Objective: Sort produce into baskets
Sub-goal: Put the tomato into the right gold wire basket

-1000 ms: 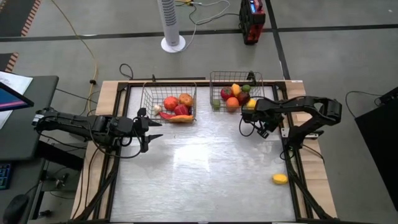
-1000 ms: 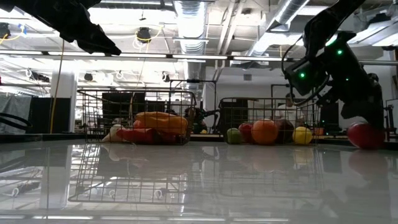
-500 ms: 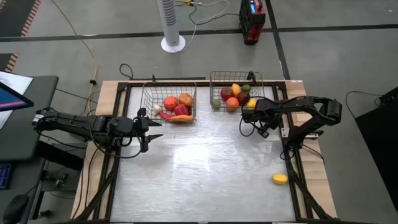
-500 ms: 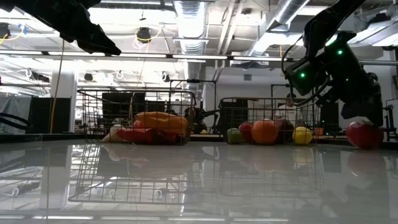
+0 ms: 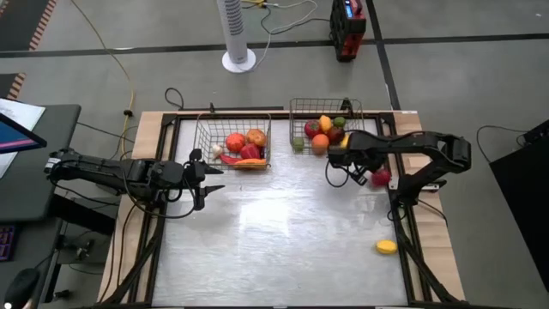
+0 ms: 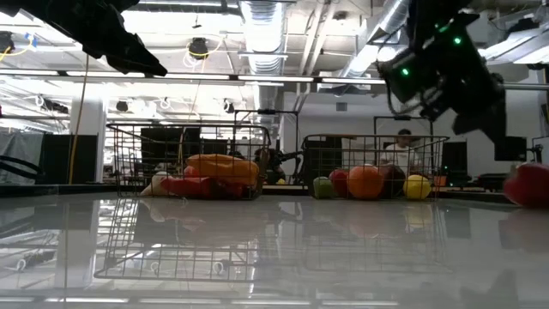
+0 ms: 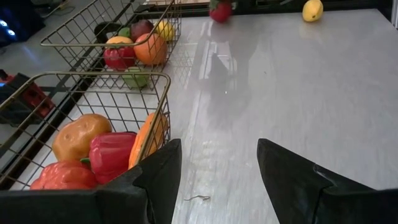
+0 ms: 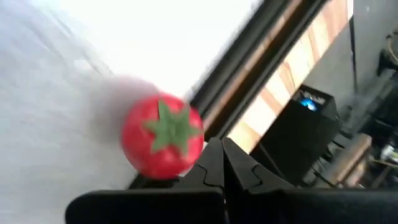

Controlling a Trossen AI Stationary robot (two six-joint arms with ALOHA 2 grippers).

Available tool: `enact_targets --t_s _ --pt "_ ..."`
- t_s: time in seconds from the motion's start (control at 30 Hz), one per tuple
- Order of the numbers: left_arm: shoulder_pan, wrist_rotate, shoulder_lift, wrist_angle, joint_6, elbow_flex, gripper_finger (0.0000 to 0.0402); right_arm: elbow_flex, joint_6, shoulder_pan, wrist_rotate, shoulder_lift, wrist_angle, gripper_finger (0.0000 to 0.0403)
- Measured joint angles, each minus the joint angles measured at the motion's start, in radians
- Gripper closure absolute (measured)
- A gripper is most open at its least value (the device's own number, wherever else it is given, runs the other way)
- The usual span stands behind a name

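Observation:
Two wire baskets stand at the table's far side. The left basket (image 5: 200,137) holds red, orange and white produce. The right basket (image 5: 294,120) holds red, orange, yellow and green produce. A red tomato (image 5: 380,177) with a green calyx lies on the table by the right edge; it also shows in the right wrist view (image 8: 163,144) and the low view (image 6: 530,183). My right gripper (image 5: 360,172) is shut and raised above the table, just left of the tomato. My left gripper (image 5: 210,178) is open and empty, held above the table near the left basket's near left corner.
A yellow lemon (image 5: 386,247) lies on the table at the near right. The table's dark frame rail (image 5: 401,215) runs along the right edge, close behind the tomato. The wide middle of the tabletop (image 5: 274,232) is bare.
My right gripper has risen away from the tomato. The tomato, earlier mostly hidden under the gripper, now lies uncovered and has shifted a little toward the right edge.

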Motion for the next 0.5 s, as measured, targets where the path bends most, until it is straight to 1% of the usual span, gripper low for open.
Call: enact_targets --t_s 0.2,0.27,0.37,0.5 --pt "0.0 0.0 0.0 0.0 -0.001 0.0 0.0203 0.099 0.004 0.027 -0.011 0.0 0.002 0.0385" --pt "0.0 0.0 0.0 -0.001 -0.004 0.0 0.0203 0.111 0.005 0.041 -0.038 0.0 0.003 0.037" --pt "0.0 0.005 0.0 -0.006 -0.005 0.0 0.0203 0.099 0.006 0.068 -0.081 0.0 0.004 0.0317" --pt "0.0 0.006 0.0 -0.01 -0.006 0.0 0.0203 0.073 0.005 0.109 -0.113 0.0 0.018 0.022"
